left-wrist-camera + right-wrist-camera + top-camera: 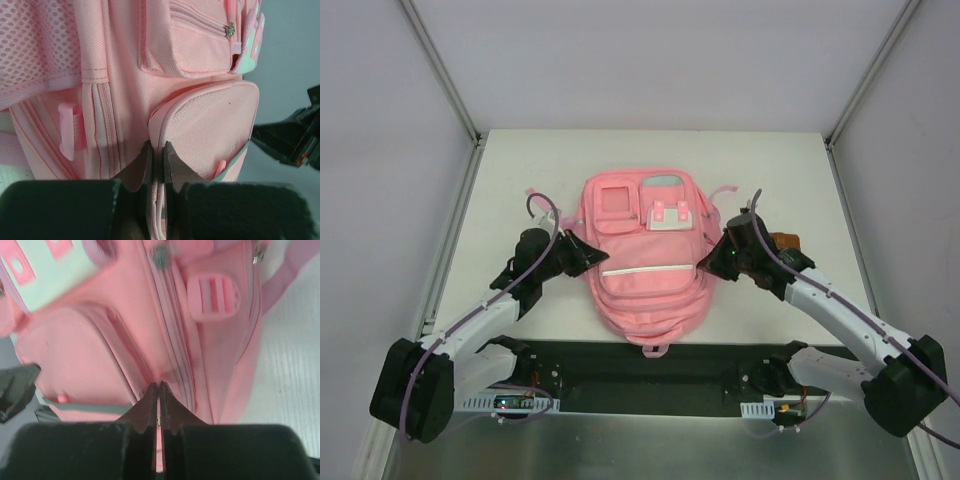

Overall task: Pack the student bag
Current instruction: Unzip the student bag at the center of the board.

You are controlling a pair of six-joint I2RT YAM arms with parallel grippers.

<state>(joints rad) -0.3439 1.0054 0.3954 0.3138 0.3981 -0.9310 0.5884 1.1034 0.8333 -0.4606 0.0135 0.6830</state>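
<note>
Midway along the near edge of the white table [510, 170], the pink student bag [645, 290] lay flat with its front pockets facing up. Its long axis ran from the far edge toward the robot's bases, with a small loop at the near end. The left gripper [592, 257] met the bag's left flank and the right gripper [710, 264] its right flank, at roughly the same point along its length. Neither arm was the nearer; the bag lay between them, straight ahead of each set of fingers.

In the left wrist view the fingers [145, 167] stood almost together, pinching a thin fold of pink fabric beside a zip seam. In the right wrist view the fingers [148, 407] were pressed shut at the zip track on the opposite flank. They appeared to nip the seam or its pull; which of the two could not be told.

The main compartment looked zipped, so the step in hand was judged to be opening it. Any pull would likely run along the zip, around the bag's side.
</note>
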